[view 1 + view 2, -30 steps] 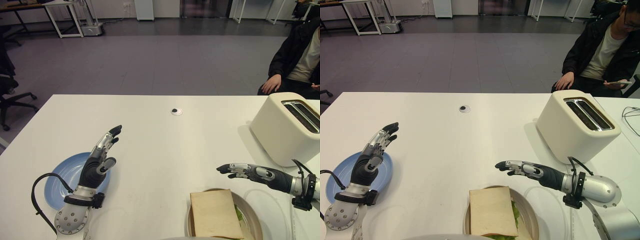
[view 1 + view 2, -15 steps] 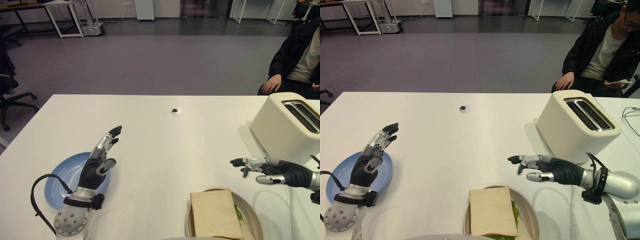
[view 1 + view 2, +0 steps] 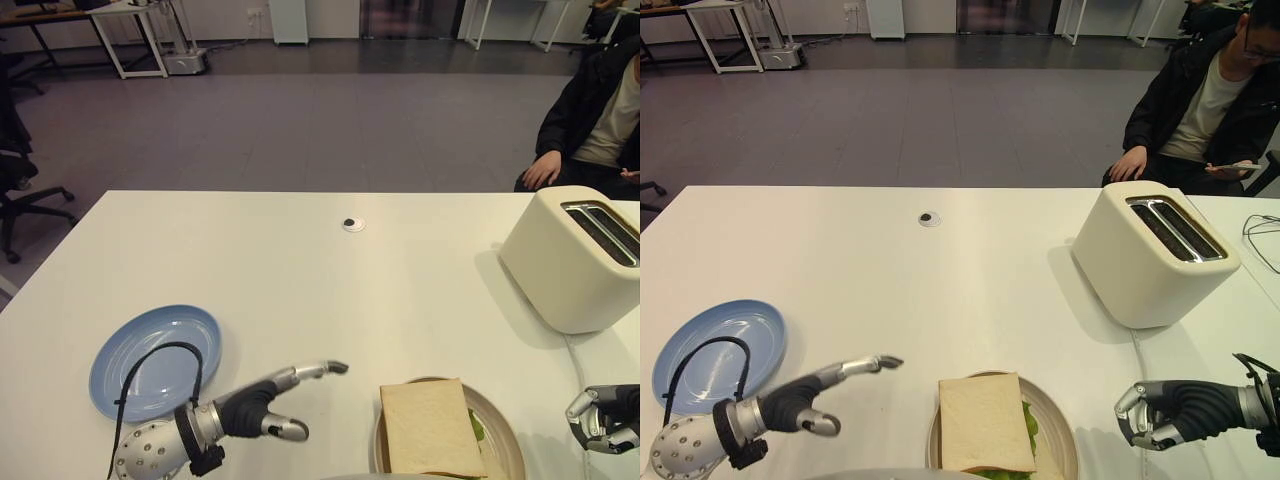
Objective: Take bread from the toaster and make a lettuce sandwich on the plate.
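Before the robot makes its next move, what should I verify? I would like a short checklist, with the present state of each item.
1. Bread slice lies on top, lettuce under it: ok.
2. Sandwich sits on the plate: ok.
3. No bread sticks out of the toaster: ok.
4. Left hand holds nothing, low over the table: ok.
5. Right hand holds nothing, fingers curled: ok.
6. Second slice under the lettuce: cannot tell.

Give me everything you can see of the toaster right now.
The toaster is a cream, smooth-sided box with rounded edges and two long dark slots in a metal-rimmed top. Nothing sticks out of them. It stands upright on the white table at the far right, turned at an angle; only the table touches it.
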You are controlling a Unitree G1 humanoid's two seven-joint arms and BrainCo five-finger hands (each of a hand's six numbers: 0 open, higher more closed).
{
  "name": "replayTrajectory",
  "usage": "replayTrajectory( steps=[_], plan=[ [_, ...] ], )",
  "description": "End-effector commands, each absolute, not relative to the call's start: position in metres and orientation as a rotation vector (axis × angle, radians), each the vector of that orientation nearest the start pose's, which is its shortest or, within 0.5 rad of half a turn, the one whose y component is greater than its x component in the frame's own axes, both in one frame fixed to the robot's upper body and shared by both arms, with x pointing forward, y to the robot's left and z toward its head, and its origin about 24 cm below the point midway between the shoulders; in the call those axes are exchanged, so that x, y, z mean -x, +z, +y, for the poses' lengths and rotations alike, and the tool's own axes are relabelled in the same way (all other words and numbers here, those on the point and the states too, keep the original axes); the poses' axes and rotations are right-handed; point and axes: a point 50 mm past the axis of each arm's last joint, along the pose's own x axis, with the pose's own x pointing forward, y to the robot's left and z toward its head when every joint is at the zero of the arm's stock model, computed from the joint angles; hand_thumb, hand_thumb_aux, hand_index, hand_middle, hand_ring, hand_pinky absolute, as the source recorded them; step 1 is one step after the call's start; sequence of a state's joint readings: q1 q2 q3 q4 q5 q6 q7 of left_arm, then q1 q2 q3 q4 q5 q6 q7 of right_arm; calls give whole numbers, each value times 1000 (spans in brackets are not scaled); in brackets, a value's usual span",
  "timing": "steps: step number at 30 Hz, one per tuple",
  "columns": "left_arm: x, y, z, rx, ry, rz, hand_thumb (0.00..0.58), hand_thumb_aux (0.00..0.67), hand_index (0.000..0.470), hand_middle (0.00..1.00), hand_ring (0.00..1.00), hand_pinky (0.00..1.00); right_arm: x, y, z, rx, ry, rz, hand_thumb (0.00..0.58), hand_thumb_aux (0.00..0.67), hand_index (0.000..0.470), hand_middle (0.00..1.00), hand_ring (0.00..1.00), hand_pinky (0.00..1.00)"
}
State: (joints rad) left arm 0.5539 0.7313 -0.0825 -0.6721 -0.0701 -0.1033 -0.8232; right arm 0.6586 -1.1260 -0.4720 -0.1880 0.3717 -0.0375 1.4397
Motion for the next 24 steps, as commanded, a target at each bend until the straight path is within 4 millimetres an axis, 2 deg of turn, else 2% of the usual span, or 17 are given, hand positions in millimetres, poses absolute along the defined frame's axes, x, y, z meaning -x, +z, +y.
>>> replayTrajectory(
  steps=[1,2,3,4,8,11,14,16,19,20,24],
  plan=[
    [-109,86,154,-741,-1490,237,40,24,17,106,106,106,-106,112,-315,608,1552,963,580,670,470,1000,1000,1000],
    [-110,87,152,-777,-1543,251,179,113,79,129,129,129,-102,108,-313,615,1589,986,580,670,470,1000,1000,1000],
    [-110,89,149,-812,-1584,253,526,465,326,161,161,161,-98,105,-310,617,1631,1004,580,670,470,1000,1000,1000],
    [-110,91,146,-853,-1624,250,580,670,470,169,169,169,-95,102,-306,622,1678,1016,580,670,470,1000,1000,1000],
    [-113,94,134,-970,-1718,217,580,670,470,235,235,235,-94,98,-285,635,1781,949,580,670,470,1000,1000,1000],
    [-125,88,132,-1086,-1707,199,580,670,470,286,286,286,-101,95,-271,645,1768,854,580,670,470,1000,1000,1000],
    [-132,79,130,-1209,-1696,169,580,670,470,286,286,286,-103,90,-264,657,1773,831,580,670,470,1000,1000,1000],
    [-130,73,124,-1244,-1714,138,580,670,470,290,290,290,-101,86,-261,662,1794,826,580,670,470,1000,1000,1000],
    [-124,68,114,-1250,-1750,89,580,670,470,380,380,380,-98,82,-257,665,1835,824,580,670,470,1000,1000,1000],
    [-121,66,111,-1241,-1763,81,580,670,470,1000,1000,1000,-96,81,-256,666,1847,831,580,670,470,1000,1000,1000],
    [-115,60,103,-1207,-1795,65,580,670,470,1000,1000,1000,-97,75,-263,709,1836,855,580,670,470,1000,1000,1000]
  ],
)
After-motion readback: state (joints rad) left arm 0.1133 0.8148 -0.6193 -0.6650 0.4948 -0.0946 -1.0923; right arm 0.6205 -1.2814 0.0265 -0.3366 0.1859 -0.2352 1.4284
